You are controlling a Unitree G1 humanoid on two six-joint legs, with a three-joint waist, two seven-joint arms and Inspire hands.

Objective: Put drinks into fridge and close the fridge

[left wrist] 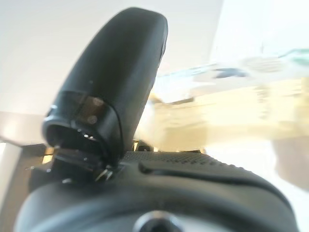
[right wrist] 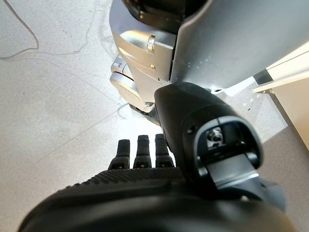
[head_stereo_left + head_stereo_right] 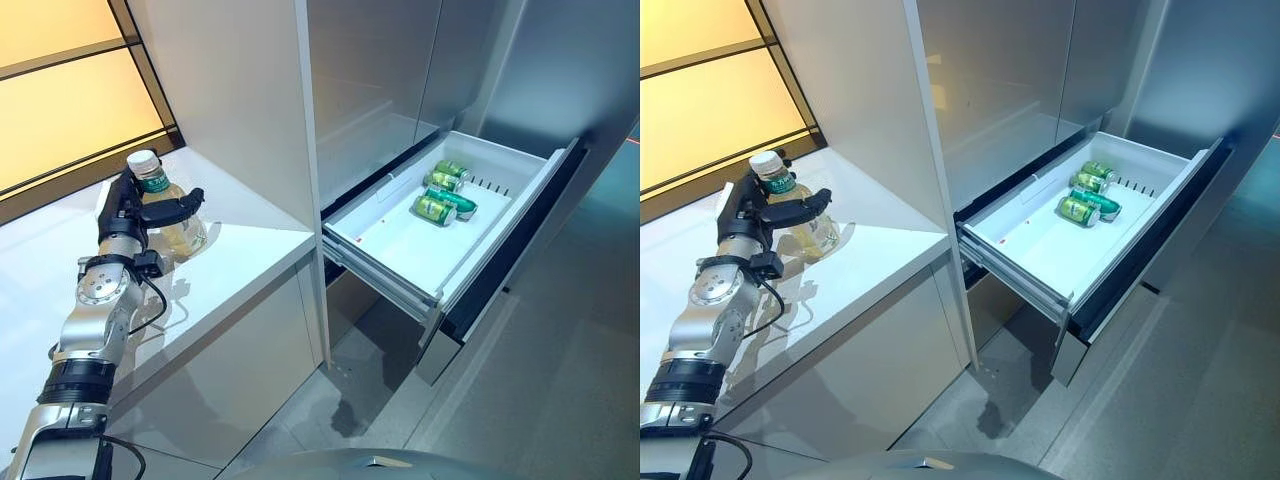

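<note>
Dark fingers of the left hand [image 3: 128, 215] are spread open round the clear bottle [image 3: 170, 222] on the white counter [image 3: 240, 250]. Right hand [image 2: 145, 159] hangs relaxed, empty. Lifting it upright should clear the panel before the open fridge drawer [image 3: 400, 245], far right, holding green cans [image 3: 445, 192].

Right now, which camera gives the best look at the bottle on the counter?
The left eye view: the bottle shows from white cap to base, with the left hand round it. The right eye view shows much the same. The left wrist view shows it only as a pale yellow blur, and the right wrist view does not show it.
</note>
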